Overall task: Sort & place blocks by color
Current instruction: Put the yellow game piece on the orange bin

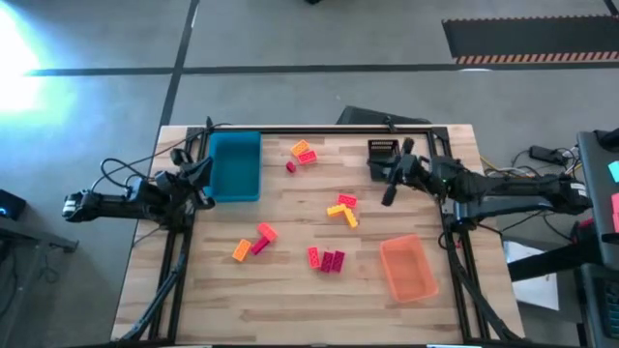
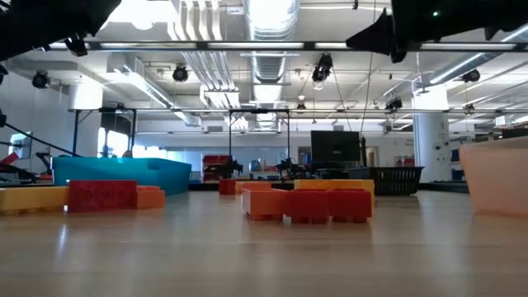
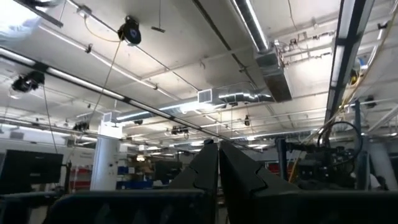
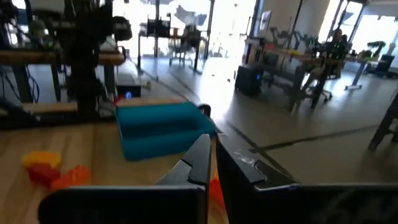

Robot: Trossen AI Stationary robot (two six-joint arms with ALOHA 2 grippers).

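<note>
left gripper [image 1: 203,172]: fingers pressed together, empty, at the blue tray's [image 1: 235,166] left edge | right gripper [image 1: 389,193]: closed, empty, right of the tray, beside the black tray [image 1: 381,154] | blocks [image 1: 329,259]: scattered on table [image 1: 290,300] right of and below the blue tray, none inside

High view — mounted overhead, facing straight down, far enough to take in the whole wooden table [image 1: 290,290] and grey floor on three sides
Low view — set at tabletop height, facing level across the boards into the hall behind; nearest blocks [image 2: 309,205] loom large
Left wrist view — tilted upward, facing ceiling ducts and lights
Right wrist view — close above the table, facing across it toward the blue tray [image 4: 163,127] and desks beyond
Shared: blue tray [image 1: 235,164] appears in high, low [image 2: 124,172] and right wrist views; ceiling lights in low and left wrist views
</note>
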